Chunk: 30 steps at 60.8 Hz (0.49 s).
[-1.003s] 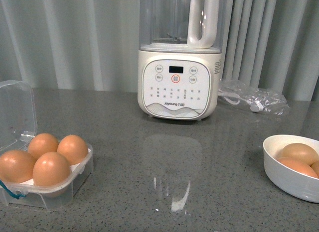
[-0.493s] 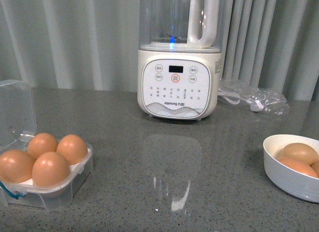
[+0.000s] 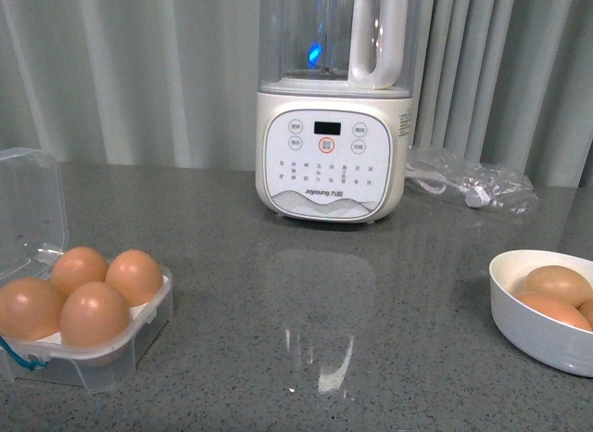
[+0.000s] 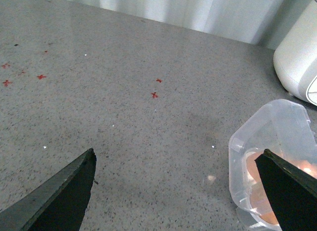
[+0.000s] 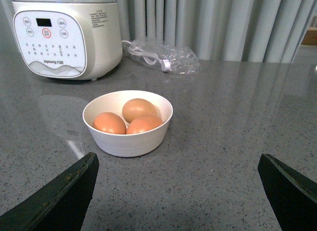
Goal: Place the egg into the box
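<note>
The clear box (image 3: pixel 139 344) stands at the table's left with its lid (image 3: pixel 28 209) swung up, and several orange-brown eggs (image 3: pixel 94 313) fill its cells. More eggs (image 3: pixel 556 284) lie in a white bowl (image 3: pixel 537 344) at the right. Neither gripper shows in the front view. In the left wrist view my left gripper (image 4: pixel 178 164) is open over bare table, with the box (image 4: pixel 267 127) beside one finger. My right gripper (image 5: pixel 178 164) is open and empty, a short way from the bowl (image 5: pixel 128 144) holding three eggs (image 5: pixel 139 109).
A cream blender (image 3: pixel 332 163) with a clear jar stands at the back centre, also seen as the blender (image 5: pixel 64 37) from the right wrist. A clear bag (image 3: pixel 473 186) with a white cable lies to its right. Small red marks (image 4: pixel 154 95) dot the table.
A blue glint has appeared inside the blender jar. The box, the bowl and the eggs have not moved.
</note>
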Tool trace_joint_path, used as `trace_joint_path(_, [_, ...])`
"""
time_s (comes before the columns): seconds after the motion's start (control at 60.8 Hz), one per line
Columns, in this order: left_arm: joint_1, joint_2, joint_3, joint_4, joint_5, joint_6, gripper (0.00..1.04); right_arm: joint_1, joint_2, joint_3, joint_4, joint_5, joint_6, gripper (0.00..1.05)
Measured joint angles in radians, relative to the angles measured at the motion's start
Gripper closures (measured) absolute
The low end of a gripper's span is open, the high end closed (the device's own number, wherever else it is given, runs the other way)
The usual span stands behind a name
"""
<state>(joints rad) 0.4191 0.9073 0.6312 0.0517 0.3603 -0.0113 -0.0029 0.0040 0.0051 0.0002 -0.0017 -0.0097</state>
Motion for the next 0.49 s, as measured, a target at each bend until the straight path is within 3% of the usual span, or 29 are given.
trace_joint_path(0.214, [-0.010,0.085,0.011,0.058,-0.004,-0.002,0.07,0.000,0.000,0.000,0.000,0.000,0.000,0.07])
trace_joint_path(0.493, [-0.116,0.132,-0.004,0.148,-0.079,-0.044,0.07,0.000,0.000,0.000,0.000,0.000,0.000,0.07])
